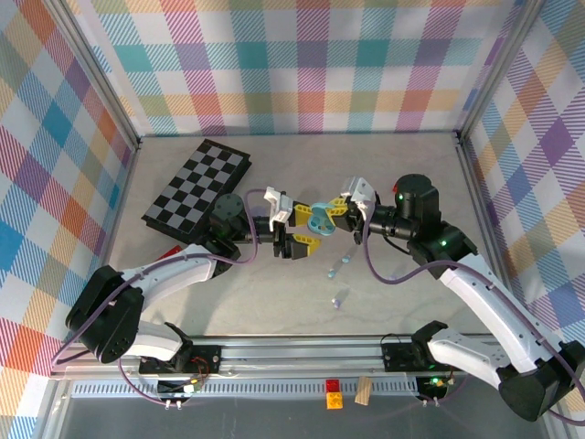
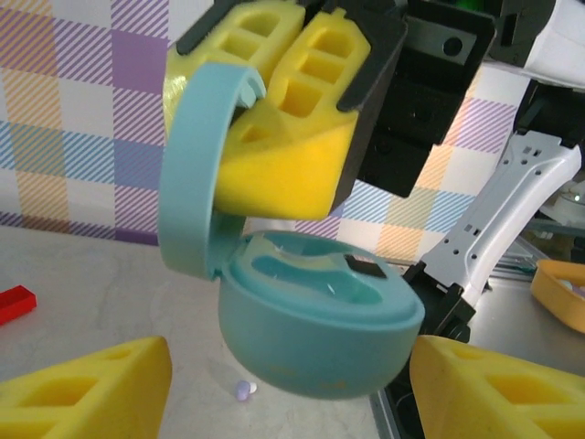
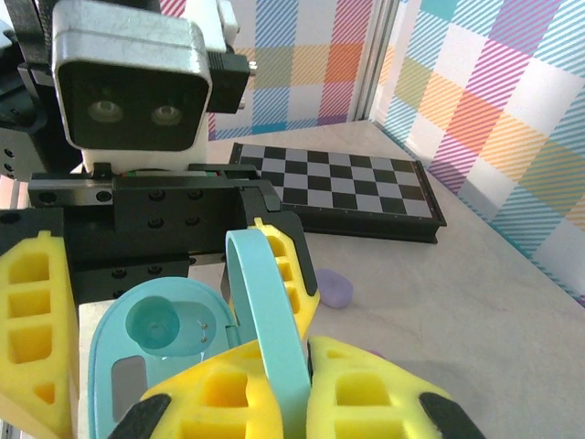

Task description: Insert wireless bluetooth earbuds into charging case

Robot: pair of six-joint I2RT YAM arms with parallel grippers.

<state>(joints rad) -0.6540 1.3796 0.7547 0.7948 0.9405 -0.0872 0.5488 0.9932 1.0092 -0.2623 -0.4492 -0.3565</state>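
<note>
Plaid walls (image 1: 292, 64) in pastel checks enclose a grey table (image 1: 228, 297).

Top view: a folded checkerboard (image 1: 196, 187) lies at rear left. Both arms meet mid-table. The charging case (image 1: 320, 217), light blue, sits between the left gripper (image 1: 306, 229) and the right gripper (image 1: 334, 210). On the table nearer the bases, a light blue earbud (image 1: 339, 266) and a lavender earbud (image 1: 338, 300) lie loose, well apart from the case. Red and yellow blocks (image 1: 334, 391) sit on the front rail.

Left wrist view: the case hangs open above the table. Its lid (image 2: 187, 183) stands upright on the hinge and is clamped between the yellow pads of the right gripper (image 2: 247, 110). The base (image 2: 320, 320) shows moulded wells on its upper face. The left gripper (image 2: 291, 358) has its pads spread wide, one on each side of the base (contact cannot be told). The lavender earbud (image 2: 243, 390) lies on the table below the case. A red block (image 2: 14, 302) shows at the left edge.

Right wrist view: the right gripper (image 3: 288, 366) pinches the lid (image 3: 265, 311) edge-on. The base (image 3: 155, 338) lies between the parted fingers of the left gripper (image 3: 164, 302). Behind are the checkerboard (image 3: 356, 187) and a small rounded lavender object (image 3: 334, 290) (kind unclear).
</note>
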